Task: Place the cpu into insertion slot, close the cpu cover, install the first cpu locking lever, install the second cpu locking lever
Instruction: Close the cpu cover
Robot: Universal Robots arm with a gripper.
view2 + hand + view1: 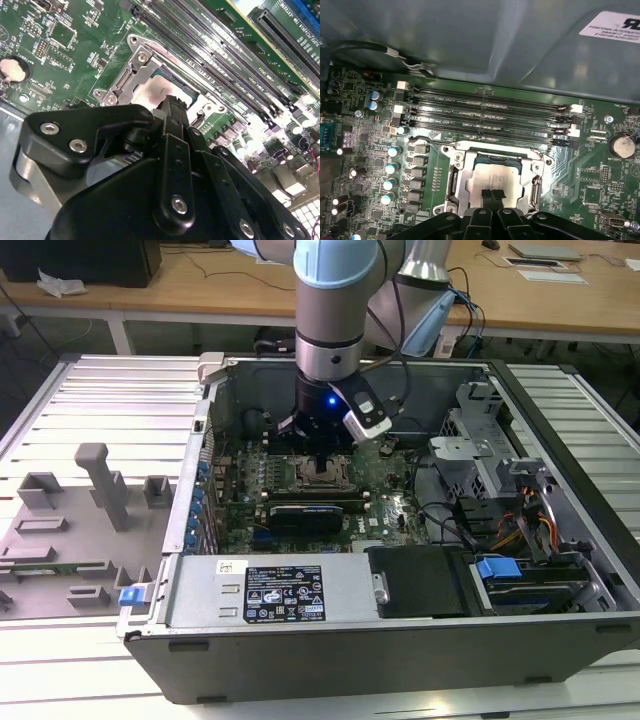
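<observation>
Hovers with gripper clenched on nothing, tips right at the chip lying in the socket, framed by the metal cover, beside memory slots.

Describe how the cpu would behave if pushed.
The cpu is a flat metal-topped square, so probably stiff and unlikely to roll. Its smooth, glinting top may be slippery. Framed by the cpu cover, it likely wouldn't slide sideways.
</observation>
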